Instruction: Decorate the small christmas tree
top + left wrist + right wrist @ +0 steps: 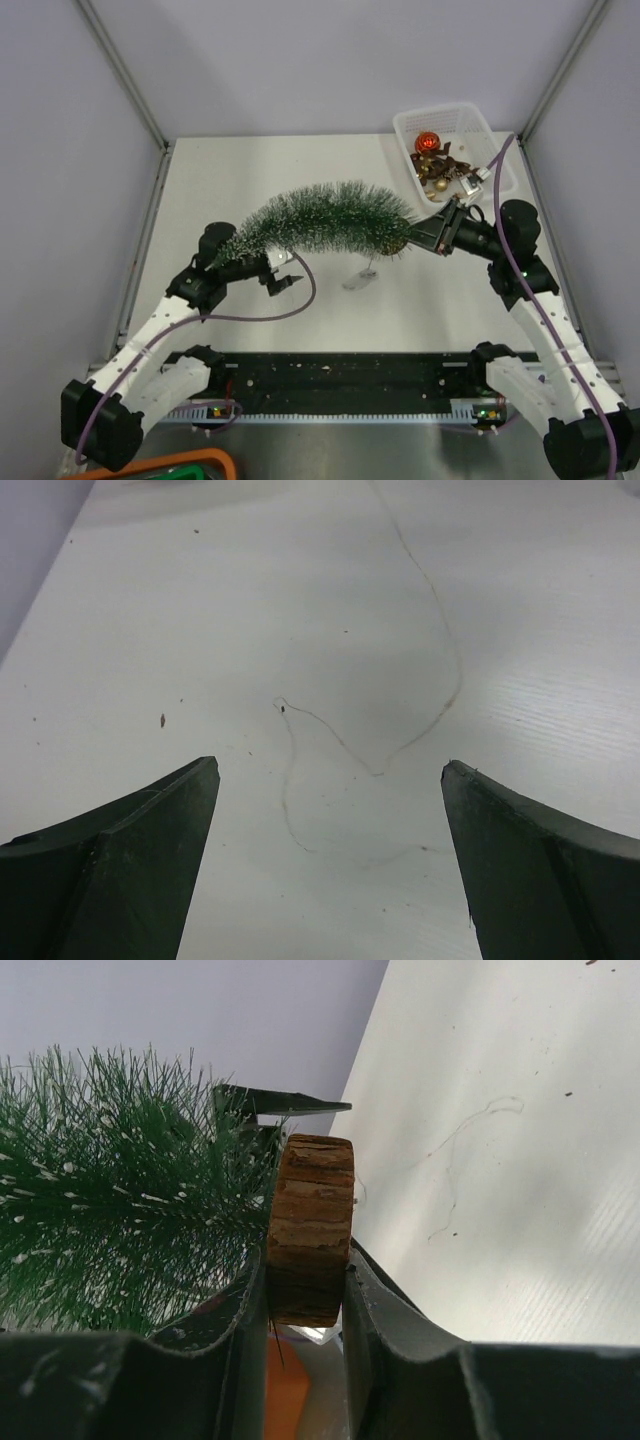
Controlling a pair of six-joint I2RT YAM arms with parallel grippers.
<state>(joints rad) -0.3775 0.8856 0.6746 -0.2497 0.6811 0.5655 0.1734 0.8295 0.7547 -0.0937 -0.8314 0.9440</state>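
Note:
The small christmas tree (pixel 320 220) hangs above the table as a bent arch of dark green, white-tipped bristles (pixel 110 1190). My right gripper (pixel 427 232) is shut on its round wooden disc base (pixel 310 1230), one finger on each flat face. The tree's tip droops onto the left arm's wrist (pixel 222 252). My left gripper (pixel 288 283) is just below and to the right of that tip, open with nothing between its fingers (pixel 140 850). In the left wrist view only bare table and a thin loose thread (pixel 300 720) lie under it.
A white plastic basket (pixel 470 122) at the back right holds a red bauble (pixel 428 142) and several brown ornaments (pixel 440 170). A small pale scrap (pixel 360 279) hangs by a thread from the tree. A purple cable (pixel 300 305) loops beside the left gripper.

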